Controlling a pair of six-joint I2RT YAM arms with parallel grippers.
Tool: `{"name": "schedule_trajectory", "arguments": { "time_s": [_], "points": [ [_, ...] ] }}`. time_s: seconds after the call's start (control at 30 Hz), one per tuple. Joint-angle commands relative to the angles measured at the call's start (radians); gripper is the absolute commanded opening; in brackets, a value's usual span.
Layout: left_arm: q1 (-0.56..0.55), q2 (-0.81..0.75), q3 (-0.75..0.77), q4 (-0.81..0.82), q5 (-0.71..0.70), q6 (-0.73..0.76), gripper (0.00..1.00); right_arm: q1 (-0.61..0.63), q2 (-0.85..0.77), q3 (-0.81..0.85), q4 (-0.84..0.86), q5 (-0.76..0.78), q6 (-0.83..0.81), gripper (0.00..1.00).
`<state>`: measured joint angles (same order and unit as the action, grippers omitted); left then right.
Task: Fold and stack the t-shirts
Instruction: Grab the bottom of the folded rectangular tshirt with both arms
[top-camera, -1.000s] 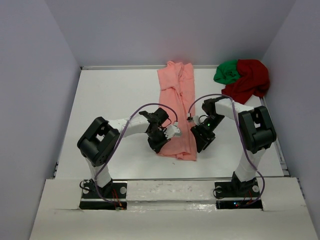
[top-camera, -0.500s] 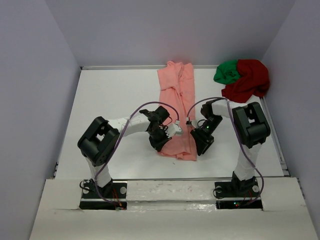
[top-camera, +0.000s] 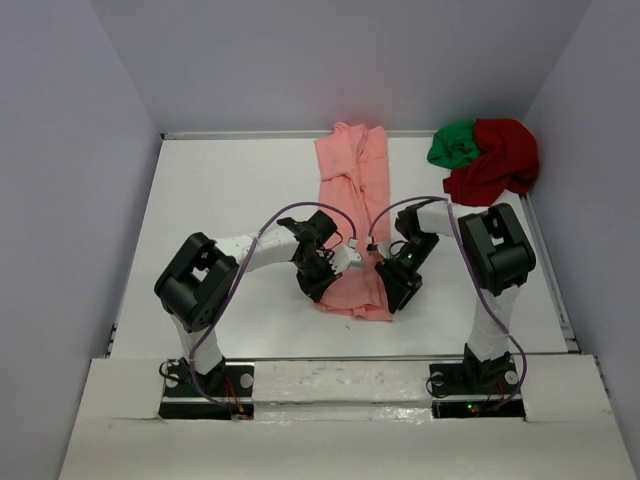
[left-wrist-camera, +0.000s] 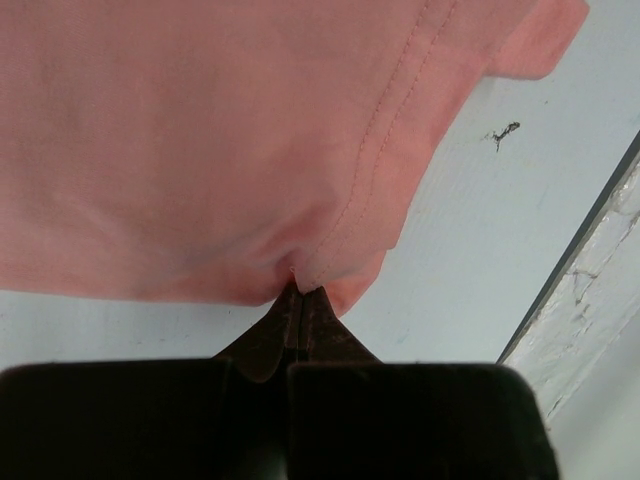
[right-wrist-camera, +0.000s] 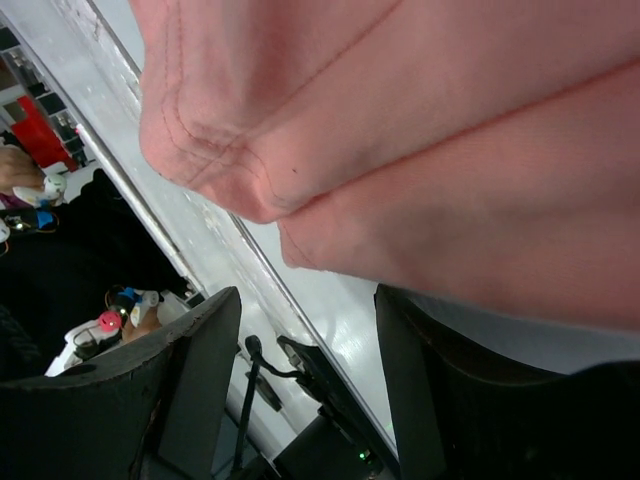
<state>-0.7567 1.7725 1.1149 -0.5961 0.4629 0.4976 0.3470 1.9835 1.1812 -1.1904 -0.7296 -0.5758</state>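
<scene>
The left claw (top-camera: 320, 282) is fully closed, its two fingers (left-wrist-camera: 285, 330) pressed together on a small pinch of the salmon-pink t-shirt (top-camera: 352, 200) at the stitched hem near the garment's near left corner. In the left wrist view the cloth puckers where the tips bite it and spreads flat away from them.

The right claw (top-camera: 392, 290) stands with its jaws well apart and has hold of nothing. It sits at the near right edge of the same shirt. In the right wrist view a rounded fold of pink cloth lies just ahead of the gap between the dark fingers (right-wrist-camera: 190, 380); whether the fabric touches them cannot be told.

The salmon-pink t-shirt lies as a long narrow strip down the middle of the white tabletop (top-camera: 220, 200), running from the far edge towards the two claws at its near end.

In the far right corner the green t-shirt (top-camera: 453, 145) and the dark red t-shirt (top-camera: 497, 155) lie bunched up and touching, green on the left, well apart from both claws.
</scene>
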Motion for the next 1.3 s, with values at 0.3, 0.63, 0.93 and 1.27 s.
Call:
{"name": "schedule_trajectory", "arguments": {
  "time_s": [0.3,0.63,0.93,1.27],
  "points": [
    [0.016,-0.039,0.025,-0.028,0.017,0.013,0.0,0.07,0.006,-0.028,0.127,0.027,0.073,0.54],
    [0.02,-0.051,0.019,-0.027,0.017,0.013,0.0,0.081,0.003,-0.035,0.173,0.052,0.122,0.2],
    [0.025,-0.061,0.02,-0.028,0.02,0.015,0.0,0.081,-0.003,-0.025,0.164,0.047,0.129,0.0],
    [0.048,-0.096,0.049,-0.037,0.013,0.024,0.0,0.081,-0.127,0.029,0.074,0.094,0.114,0.0]
  ]
}}
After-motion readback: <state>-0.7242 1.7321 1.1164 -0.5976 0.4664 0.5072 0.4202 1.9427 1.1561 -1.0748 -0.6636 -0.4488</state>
